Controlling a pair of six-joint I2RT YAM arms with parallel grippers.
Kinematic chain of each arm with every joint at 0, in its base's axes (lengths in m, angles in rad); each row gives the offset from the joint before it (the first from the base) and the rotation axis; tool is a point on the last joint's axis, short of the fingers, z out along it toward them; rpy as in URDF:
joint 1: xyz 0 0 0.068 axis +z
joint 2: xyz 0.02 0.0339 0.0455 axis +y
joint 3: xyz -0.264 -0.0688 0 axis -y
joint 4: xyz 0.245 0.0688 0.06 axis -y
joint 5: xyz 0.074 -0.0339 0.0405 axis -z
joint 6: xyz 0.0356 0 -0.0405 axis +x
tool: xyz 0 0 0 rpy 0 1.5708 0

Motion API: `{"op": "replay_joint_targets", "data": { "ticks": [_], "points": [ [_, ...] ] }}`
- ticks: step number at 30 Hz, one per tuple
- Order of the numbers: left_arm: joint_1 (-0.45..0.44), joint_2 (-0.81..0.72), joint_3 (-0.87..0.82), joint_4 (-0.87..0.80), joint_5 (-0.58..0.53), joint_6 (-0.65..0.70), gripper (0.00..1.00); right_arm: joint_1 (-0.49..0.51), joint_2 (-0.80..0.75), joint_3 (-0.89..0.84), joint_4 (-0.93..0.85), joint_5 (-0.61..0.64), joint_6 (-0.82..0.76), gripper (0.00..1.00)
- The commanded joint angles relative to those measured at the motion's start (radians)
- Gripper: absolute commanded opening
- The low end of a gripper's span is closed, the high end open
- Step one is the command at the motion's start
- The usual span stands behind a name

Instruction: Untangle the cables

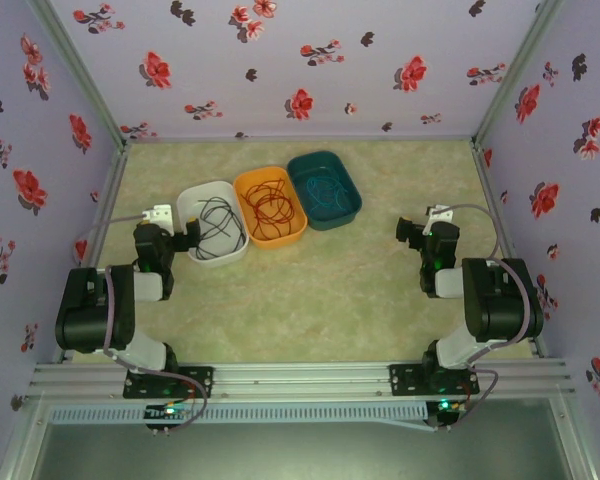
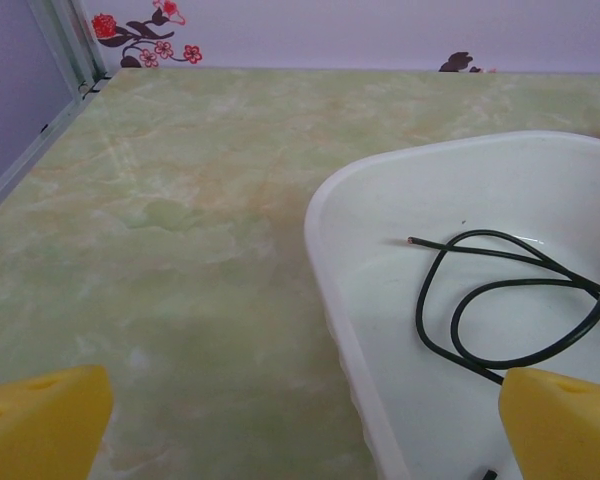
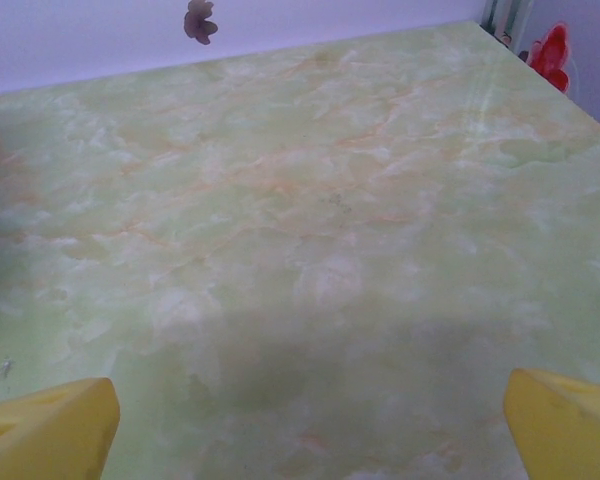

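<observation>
Each cable lies coiled in its own bin. The black cable [image 1: 218,222] sits in the white bin [image 1: 181,203], the red-orange cable [image 1: 272,205] in the orange bin [image 1: 265,170], and the blue-teal cable [image 1: 325,188] in the teal bin [image 1: 356,203]. My left gripper [image 1: 190,236] hovers open at the white bin's near-left rim. In the left wrist view the left gripper [image 2: 310,435] straddles the white bin's rim [image 2: 325,290], with the black cable [image 2: 500,300] loose ahead of the right finger. My right gripper [image 1: 406,232] stands open over bare table, and the right wrist view shows it [image 3: 310,430] holding nothing.
The three bins stand side by side at the back middle of the marbled green table [image 1: 330,290]. Floral walls close in the left, back and right sides. Both arm bases are bolted to the rail [image 1: 300,380] at the near edge.
</observation>
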Motion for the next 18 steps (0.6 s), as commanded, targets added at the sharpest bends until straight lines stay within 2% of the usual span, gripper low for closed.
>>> {"op": "replay_joint_targets", "data": {
  "ticks": [1,18],
  "points": [
    [-0.006,0.008,0.025,-0.034,0.008,0.013,1.00,0.001,-0.007,0.015,-0.002,0.014,-0.003,0.99],
    [-0.005,0.008,0.025,-0.031,-0.003,0.005,1.00,0.000,-0.007,0.019,-0.008,0.019,0.000,0.99]
  ]
}}
